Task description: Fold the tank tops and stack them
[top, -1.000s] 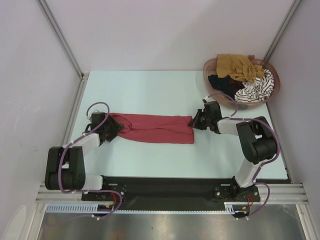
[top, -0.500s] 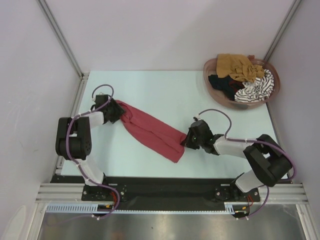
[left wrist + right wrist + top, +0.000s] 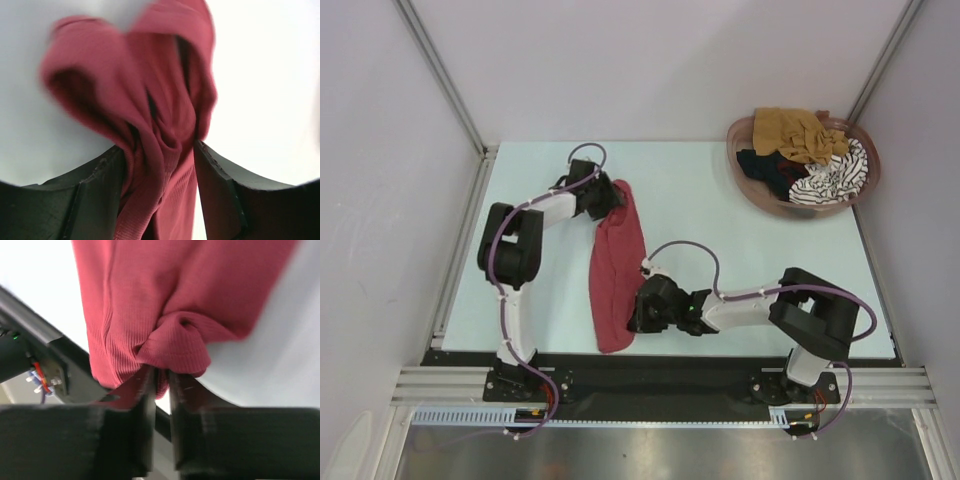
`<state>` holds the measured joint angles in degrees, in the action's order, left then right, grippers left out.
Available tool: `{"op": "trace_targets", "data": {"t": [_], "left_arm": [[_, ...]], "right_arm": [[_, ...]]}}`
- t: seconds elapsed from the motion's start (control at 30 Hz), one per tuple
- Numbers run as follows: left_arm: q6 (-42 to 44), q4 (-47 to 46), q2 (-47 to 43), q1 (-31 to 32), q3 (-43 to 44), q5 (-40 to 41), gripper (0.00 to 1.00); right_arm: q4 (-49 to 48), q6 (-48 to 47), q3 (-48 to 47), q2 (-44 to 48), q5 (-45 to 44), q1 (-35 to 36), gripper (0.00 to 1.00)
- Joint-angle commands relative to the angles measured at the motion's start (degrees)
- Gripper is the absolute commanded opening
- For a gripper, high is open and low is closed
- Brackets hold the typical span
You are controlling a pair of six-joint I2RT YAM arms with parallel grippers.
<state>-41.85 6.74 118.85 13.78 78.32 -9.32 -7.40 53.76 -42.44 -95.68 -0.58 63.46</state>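
Now | red top (image 3: 616, 270): dark red ribbed cloth, drawn into a long narrow strip, lying far-to-near on bench (image 3: 740, 250) | left hand (image 3: 611, 196): open around bunched far end | right hand (image 3: 634, 311): nearly closed, pinching puckered near end

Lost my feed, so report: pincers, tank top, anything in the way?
Left pincer open around dark red tank top, far end. Right pincer pinching near end. Top stretched between them. Basket far right, not in the way.
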Motion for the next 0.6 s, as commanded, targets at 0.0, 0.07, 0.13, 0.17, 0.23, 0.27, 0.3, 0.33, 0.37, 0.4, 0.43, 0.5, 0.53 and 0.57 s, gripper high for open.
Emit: {"op": "trace_targets", "data": {"t": [0.0, 0.07, 0.13, 0.17, 0.23, 0.27, 0.3, 0.33, 0.37, 0.4, 0.43, 0.5, 0.53, 0.57], "left_arm": [[0.1, 5.4, 5.0, 3.4, 7.9, -1.6, 0.62], [1.1, 6.0, 5.9, 3.5, 11.0, -1.8, 0.64], [3.3, 6.7, 4.8, 3.1, 12.6, 0.1, 0.71], [3.9, 6.6, 4.5, 2.3, 13.0, 0.4, 0.74], [5.9, 8.4, 3.9, 1.3, 15.3, 0.5, 0.80], [6.5, 9.5, 3.8, 0.5, 16.1, 0.8, 0.82], [7.5, 11.5, 3.4, 0.0, 16.9, 1.8, 0.83], [8.0, 12.2, 3.2, -0.9, 17.6, 1.9, 0.85], [8.4, 12.7, 3.0, -1.4, 17.7, 1.5, 0.86], [9.1, 13.2, 2.3, -1.9, 17.3, 0.5, 0.87], [9.2, 13.3, 1.7, -3.1, 15.8, 0.5, 0.88], [9.8, 12.9, -0.8, -4.3, 13.6, 0.6, 0.89], [10.0, 12.6, -1.9, -5.3, 10.7, 0.7, 0.91], [10.4, 12.2, -3.1, -5.8, 9.2, 0.7, 0.92]], "right_arm": [[3.0, -0.2, -1.4, -3.2, 2.1, 1.3, 0.24], [-0.4, -0.8, 0.3, 0.6, 2.5, 1.1, 0.39], [-0.8, -2.2, 2.4, 4.0, 1.8, 0.4, 0.43], [1.1, -2.9, 2.6, 5.3, 1.4, 0.0, 0.44], [3.5, -5.1, 2.4, 8.8, 0.9, -1.4, 0.44], [5.2, -5.7, 2.4, 9.9, 1.1, -3.2, 0.44], [5.6, -6.3, 2.4, 11.5, 2.0, -4.3, 0.44], [6.1, -7.6, 2.4, 12.1, 2.7, -5.4, 0.44], [6.1, -8.5, 2.4, 12.5, 4.9, -8.5, 0.44], [6.2, -9.2, 2.4, 12.9, 6.2, -10.4, 0.44], [5.7, -9.8, 2.2, 12.9, 7.7, -12.6, 0.44], [5.3, -12.7, 1.4, 12.5, 11.0, -18.4, 0.44], [5.6, -13.8, 0.7, 11.8, 11.6, -20.0, 0.44], [5.9, -15.7, -1.4, 10.9, 12.4, -21.3, 0.45]]}}
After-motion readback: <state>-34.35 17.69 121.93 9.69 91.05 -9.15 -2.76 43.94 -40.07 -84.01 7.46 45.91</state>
